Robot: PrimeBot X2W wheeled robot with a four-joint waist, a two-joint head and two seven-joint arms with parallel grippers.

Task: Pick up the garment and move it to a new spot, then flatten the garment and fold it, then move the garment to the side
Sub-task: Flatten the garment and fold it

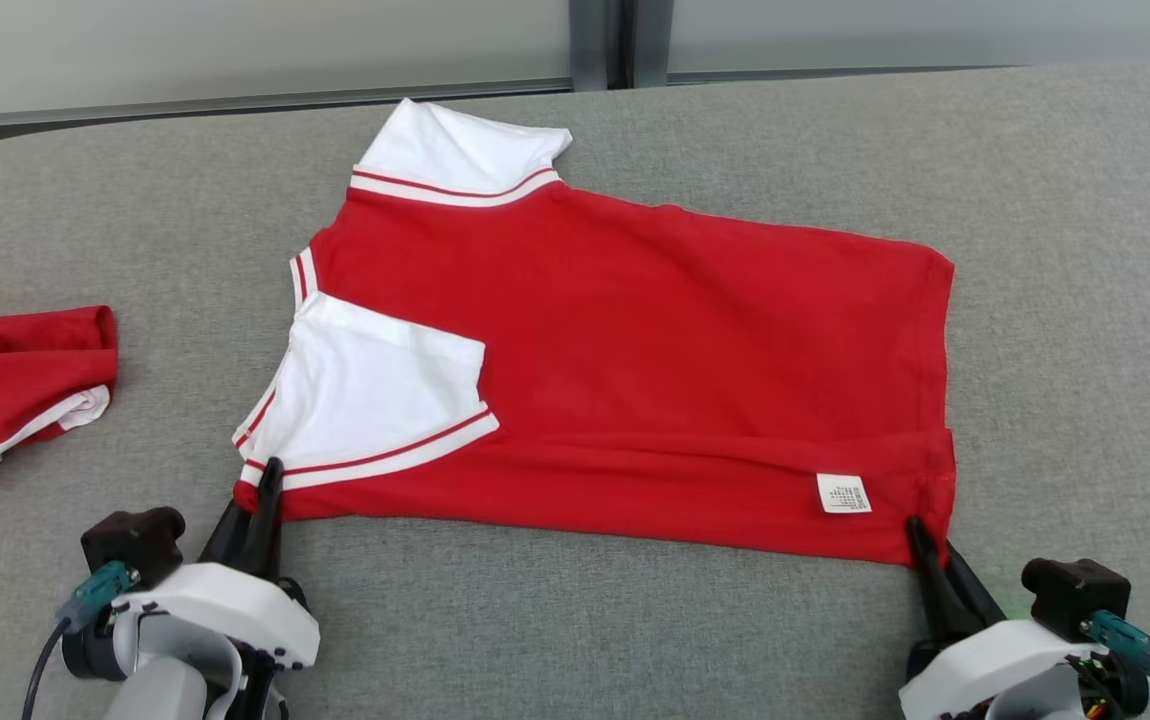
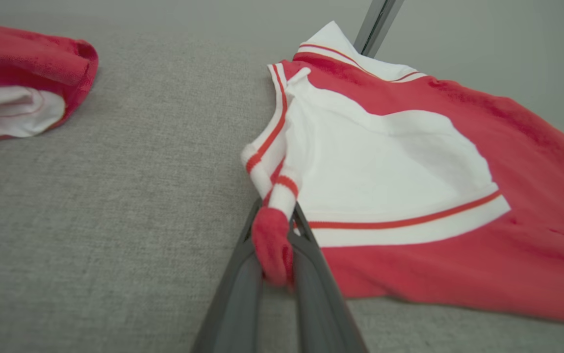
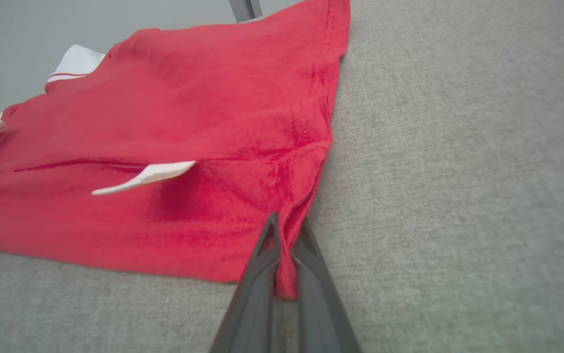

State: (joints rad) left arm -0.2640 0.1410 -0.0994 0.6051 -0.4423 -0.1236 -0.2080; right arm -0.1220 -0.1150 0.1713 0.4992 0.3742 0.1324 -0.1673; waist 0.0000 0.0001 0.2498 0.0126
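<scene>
Left hand, right hand tight on garment

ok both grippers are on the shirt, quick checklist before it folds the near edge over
1. Left gripper shut on the shirt at its near corner by the sleeve: ok.
2. Right gripper shut on the near hem corner: ok.
3. Number of cloth layers in each grip: cannot tell.
4. Near sleeve folded in onto the body: ok.
5. Far sleeve tucked in: not ok, it sticks out past the body.
6. Other red garment lies apart from the shirt on the table: ok.
</scene>
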